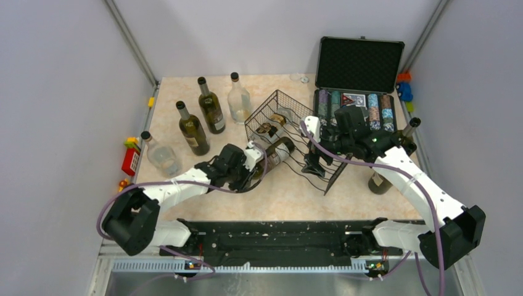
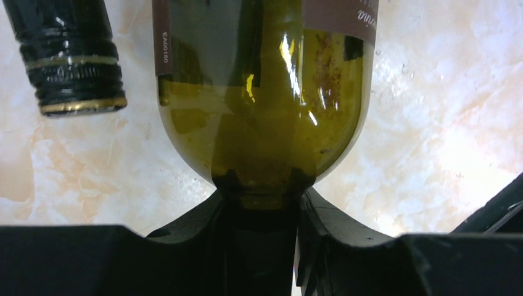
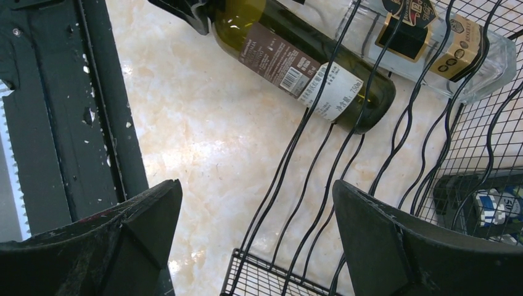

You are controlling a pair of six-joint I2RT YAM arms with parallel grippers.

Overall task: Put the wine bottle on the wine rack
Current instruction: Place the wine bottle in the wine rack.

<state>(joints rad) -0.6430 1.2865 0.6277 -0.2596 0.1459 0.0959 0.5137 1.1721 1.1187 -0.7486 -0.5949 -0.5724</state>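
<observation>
Left gripper [image 2: 262, 200] was found clamped on the neck of the wine bottle [image 3: 290, 61]. The bottle lay on its side, its base in among the wavy wires of the rack [image 1: 279, 106], beside a clear bottle [image 3: 432, 37]. Right gripper [image 3: 256, 203] was seen wide open, holding nothing, above the rack's edge. The glass was judged heavy, rigid, slick and breakable. The neck was judged a sound hold, though support under the body was thought advisable.

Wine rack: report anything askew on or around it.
The wine rack sits diagonal to the table edges. The green wine bottle lies only partly in it, its neck out past the rack in the left gripper.
</observation>
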